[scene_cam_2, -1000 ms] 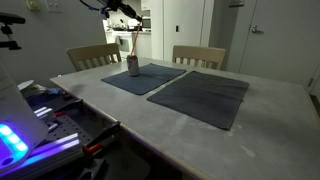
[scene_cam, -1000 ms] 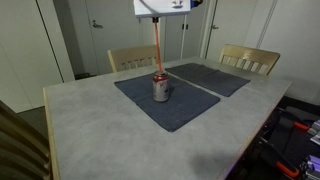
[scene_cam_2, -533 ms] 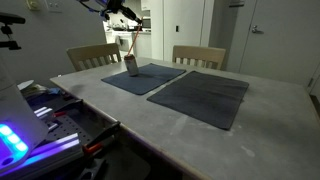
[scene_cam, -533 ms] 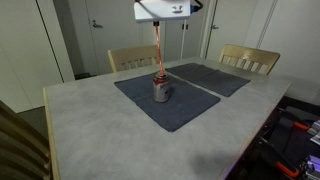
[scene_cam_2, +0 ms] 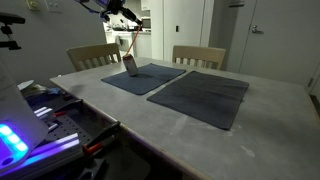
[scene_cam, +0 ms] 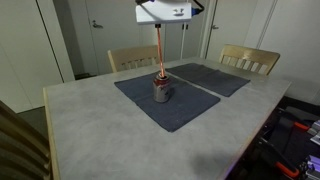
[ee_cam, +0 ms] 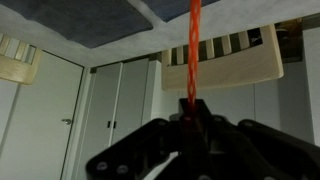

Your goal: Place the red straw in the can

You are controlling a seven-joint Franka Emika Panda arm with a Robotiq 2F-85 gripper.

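Note:
The red straw [scene_cam: 160,50] hangs nearly upright from my gripper [scene_cam: 162,22], which is shut on its upper end high above the table. Its lower end meets the top of the can [scene_cam: 160,91], a small silver can with a red band standing on a dark placemat [scene_cam: 175,108]. I cannot tell how far the tip sits inside. In an exterior view the straw [scene_cam_2: 132,48] leans slightly above the can [scene_cam_2: 130,67]. In the wrist view the straw [ee_cam: 194,45] runs out from between the dark jaws [ee_cam: 190,118].
A second dark placemat [scene_cam: 212,77] lies beside the first on the grey table [scene_cam: 100,130]. Two wooden chairs [scene_cam: 130,58] [scene_cam: 250,58] stand at the far side. Equipment with lights [scene_cam_2: 30,125] sits by the table's edge.
The gripper has shifted very slightly lower with the straw still held. In one exterior view the can and straw look a touch more tilted.

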